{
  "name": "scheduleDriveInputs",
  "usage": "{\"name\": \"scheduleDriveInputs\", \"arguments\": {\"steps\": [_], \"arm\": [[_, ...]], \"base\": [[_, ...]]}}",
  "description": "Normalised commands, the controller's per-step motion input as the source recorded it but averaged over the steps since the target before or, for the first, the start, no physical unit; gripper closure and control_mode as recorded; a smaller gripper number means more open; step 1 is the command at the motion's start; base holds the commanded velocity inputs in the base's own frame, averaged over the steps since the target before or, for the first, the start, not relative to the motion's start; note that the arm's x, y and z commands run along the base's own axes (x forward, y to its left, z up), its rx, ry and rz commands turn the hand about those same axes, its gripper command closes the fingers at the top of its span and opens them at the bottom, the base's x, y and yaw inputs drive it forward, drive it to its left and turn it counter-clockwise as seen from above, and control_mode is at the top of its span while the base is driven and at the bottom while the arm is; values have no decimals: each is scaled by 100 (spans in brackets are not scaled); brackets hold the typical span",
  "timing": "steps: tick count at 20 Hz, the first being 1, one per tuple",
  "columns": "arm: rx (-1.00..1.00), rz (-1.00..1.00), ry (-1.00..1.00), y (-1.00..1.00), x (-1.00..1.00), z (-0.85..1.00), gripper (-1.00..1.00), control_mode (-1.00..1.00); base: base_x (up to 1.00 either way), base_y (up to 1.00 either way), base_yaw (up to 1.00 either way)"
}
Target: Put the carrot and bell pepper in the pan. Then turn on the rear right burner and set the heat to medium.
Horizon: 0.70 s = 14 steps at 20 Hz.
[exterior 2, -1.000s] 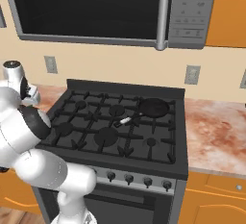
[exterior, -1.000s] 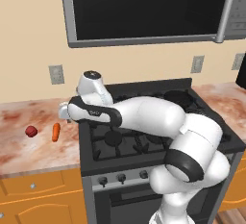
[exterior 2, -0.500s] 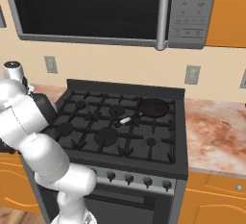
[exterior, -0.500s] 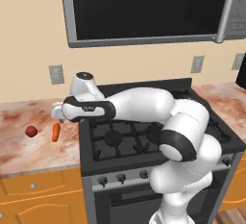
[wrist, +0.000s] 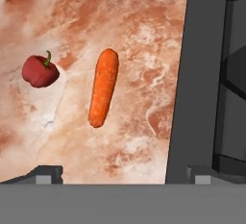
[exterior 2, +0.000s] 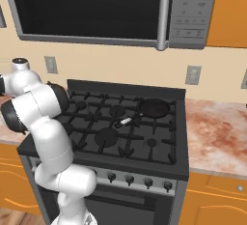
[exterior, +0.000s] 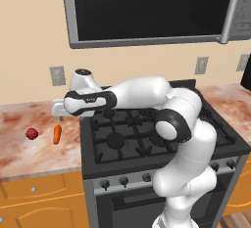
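The open pincer [wrist: 122, 172] hangs above the short orange carrot [wrist: 103, 87] and dark red bell pepper [wrist: 40, 70] on the marbled countertop [wrist: 139, 21]. The right base view adds the small black pan [exterior 2: 154, 107] on the stove's rear right.

Even bright render, soft shadows, sharp

The carrot [wrist: 103, 88] is showing bright orange, and the bell pepper [wrist: 40, 70] is glowing dark red with a small green stem. Both are lying on a countertop [wrist: 72, 26] mottled in reddish-brown, pink and cream. The stove [exterior 2: 125, 122] is looking dark grey to black, the pan [exterior 2: 154, 107] is showing black with a pale handle, and the cabinets [exterior: 39, 205] are showing orange.
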Motion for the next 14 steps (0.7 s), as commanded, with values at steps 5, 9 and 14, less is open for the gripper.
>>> {"name": "scheduleDriveInputs", "arguments": {"steps": [5, 9, 14], "arm": [[-2, 0, -1, 8, 2, -23, -100, -100], [-5, 0, 0, 21, 0, -21, -100, -100], [-3, 0, 0, 18, 4, -18, -100, -100]], "base": [[0, 0, 0], [0, 0, 0], [0, 0, 0]]}}
